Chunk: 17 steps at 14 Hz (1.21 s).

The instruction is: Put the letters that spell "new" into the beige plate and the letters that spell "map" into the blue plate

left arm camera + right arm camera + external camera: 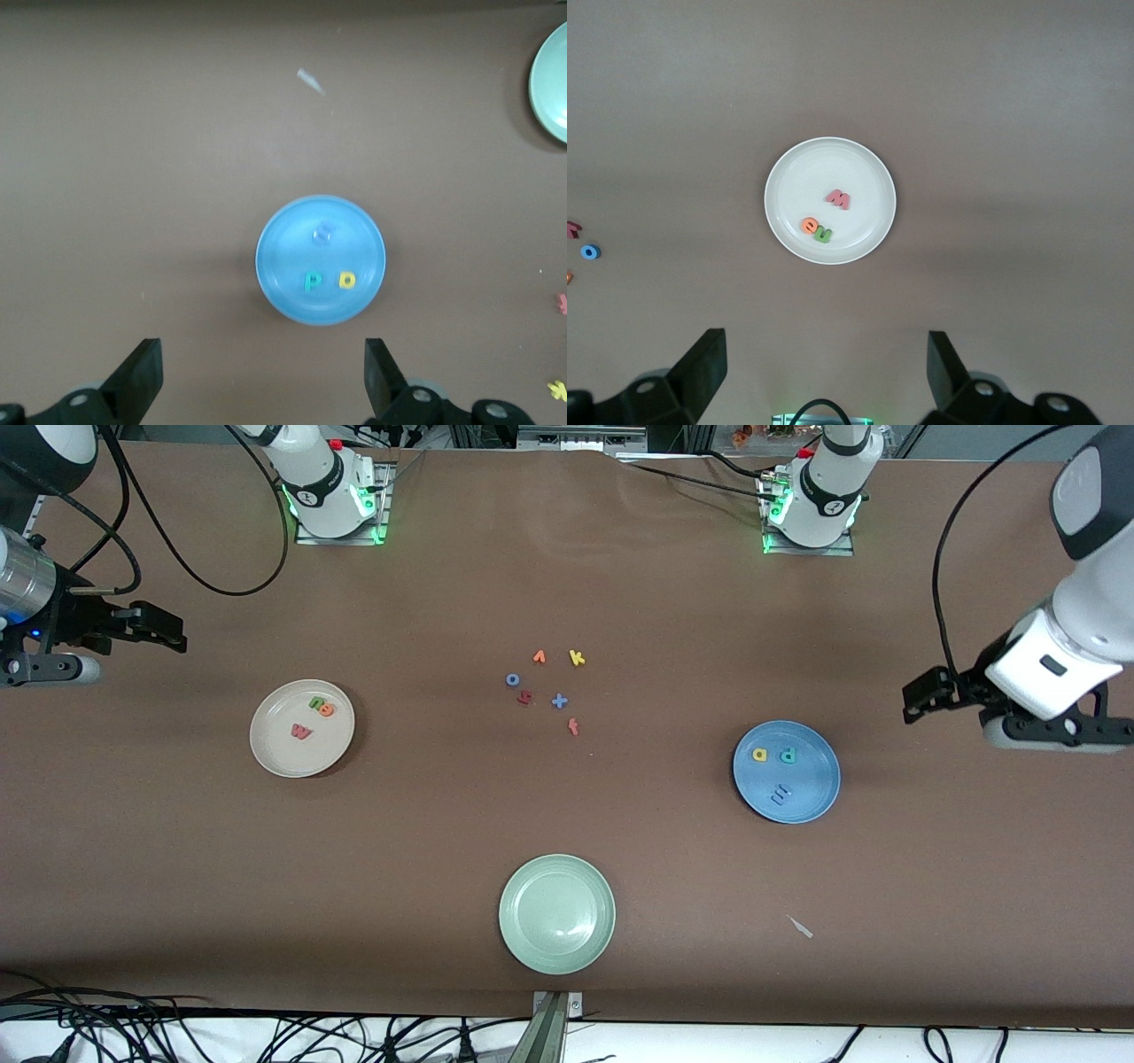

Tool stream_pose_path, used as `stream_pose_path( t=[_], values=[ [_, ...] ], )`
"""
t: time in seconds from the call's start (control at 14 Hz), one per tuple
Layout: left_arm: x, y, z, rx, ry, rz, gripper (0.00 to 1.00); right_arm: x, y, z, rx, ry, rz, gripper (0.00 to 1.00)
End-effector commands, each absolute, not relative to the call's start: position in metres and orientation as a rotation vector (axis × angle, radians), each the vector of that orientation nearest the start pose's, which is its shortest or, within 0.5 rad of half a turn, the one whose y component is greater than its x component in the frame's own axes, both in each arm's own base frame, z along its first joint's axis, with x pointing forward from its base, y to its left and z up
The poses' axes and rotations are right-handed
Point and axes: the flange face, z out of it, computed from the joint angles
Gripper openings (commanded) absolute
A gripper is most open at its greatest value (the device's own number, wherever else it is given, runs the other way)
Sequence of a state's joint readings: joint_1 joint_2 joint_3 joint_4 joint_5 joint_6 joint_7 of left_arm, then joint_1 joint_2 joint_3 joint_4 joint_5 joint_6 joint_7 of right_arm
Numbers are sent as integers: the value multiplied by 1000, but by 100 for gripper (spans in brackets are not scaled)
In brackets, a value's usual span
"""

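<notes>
Brown table (567, 584): both hands, left (917, 700) and right (173, 633), are open, the left moving, the right waiting.

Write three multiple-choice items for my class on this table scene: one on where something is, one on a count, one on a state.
1. Where is the pinkish-red "w"?
A. in the beige plate
B. in the pale green plate
C. on the bare table

2. How many letters lie in the blue plate?
A. one
B. three
C. five

3. How do the left tool and the right tool stand?
A. both open, empty
B. both shut on letters
C. one holding a plate

Answers: 1 A, the "w" lies beside the "n" and "e" there; 2 B, the "m", "a" and "p" are in it; 3 A, the wrist views show spread fingers with nothing between.
</notes>
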<state>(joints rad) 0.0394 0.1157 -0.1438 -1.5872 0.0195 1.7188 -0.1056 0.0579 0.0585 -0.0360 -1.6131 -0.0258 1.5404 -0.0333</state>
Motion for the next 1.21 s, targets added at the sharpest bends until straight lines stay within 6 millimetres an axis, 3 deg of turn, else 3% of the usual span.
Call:
stream_pose_path(
  t=[0.0, 0.57, 0.85, 1.14],
  values=[
    [548, -57, 569, -3139, -49, -17, 100, 559, 11, 575, -3166, -84, 185, 100],
    [530, -71, 583, -3127, -17, 46, 100, 562, 11, 573, -3173, -85, 193, 100],
    [537, -52, 590, -3127, -50, 82, 100, 563, 10, 572, -3175, -85, 193, 100],
    [545, -46, 591, -3131, -69, 78, 100, 562, 10, 573, -3178, -88, 190, 100]
  ],
)
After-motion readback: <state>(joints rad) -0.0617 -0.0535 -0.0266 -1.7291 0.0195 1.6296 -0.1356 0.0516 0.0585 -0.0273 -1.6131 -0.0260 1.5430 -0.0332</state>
